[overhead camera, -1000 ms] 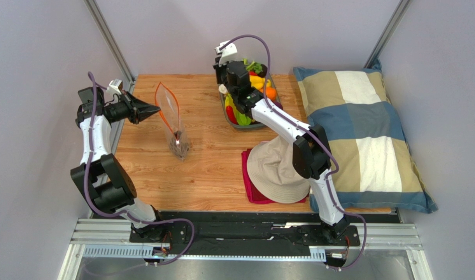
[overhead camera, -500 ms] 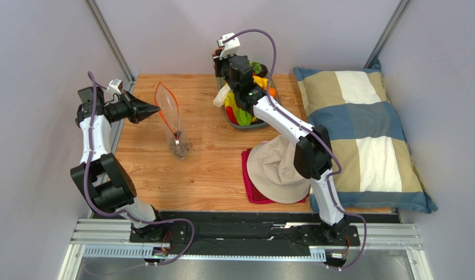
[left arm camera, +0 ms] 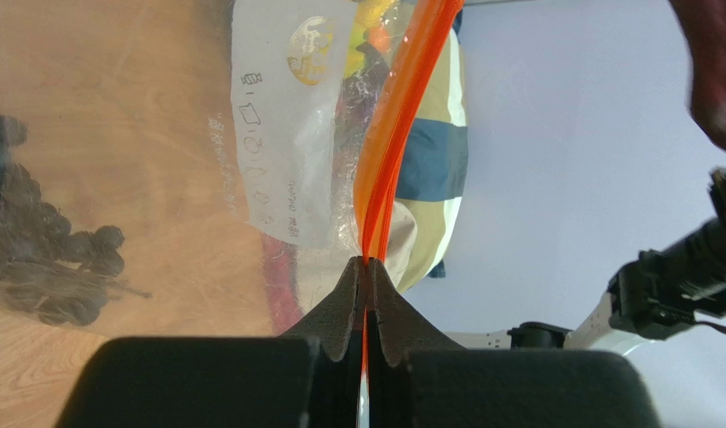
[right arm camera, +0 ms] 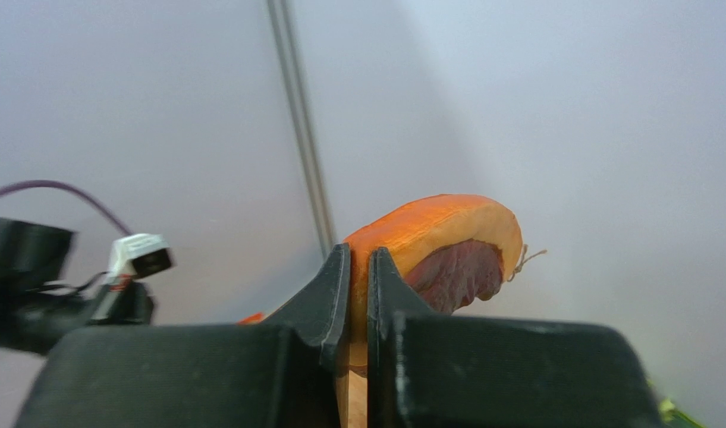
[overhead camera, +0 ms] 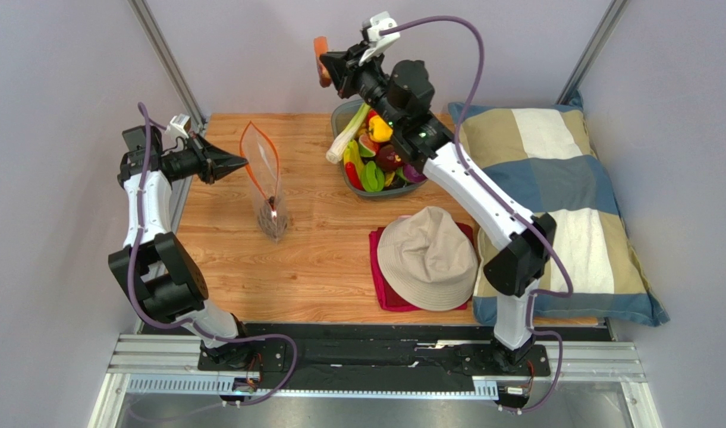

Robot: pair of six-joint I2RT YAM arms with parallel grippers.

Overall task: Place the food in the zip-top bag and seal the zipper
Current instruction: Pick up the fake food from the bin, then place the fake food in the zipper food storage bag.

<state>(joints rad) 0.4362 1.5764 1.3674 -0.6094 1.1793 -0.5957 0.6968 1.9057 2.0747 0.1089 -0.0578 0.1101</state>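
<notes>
My right tool [overhead camera: 327,68] is clamped on a piece of meat, gripped near one end and raised high over the far edge of the worktop [overhead camera: 322,250], well apart from the bag [overhead camera: 266,183]. My worry is the drop. The bag's mouth is a narrow slit, and a piece of meat coming in tilted could catch the zipper [left arm camera: 389,152] and tumble outside, or tip the bag. My left tool [left arm camera: 368,267] pinches only one side of the zipper, so a knock might tug it free. The bag is clear and crinkly and stands upright, with a white label and dark grapes [overhead camera: 272,221] at its bottom. More food waits in the bowl [overhead camera: 372,193].
</notes>
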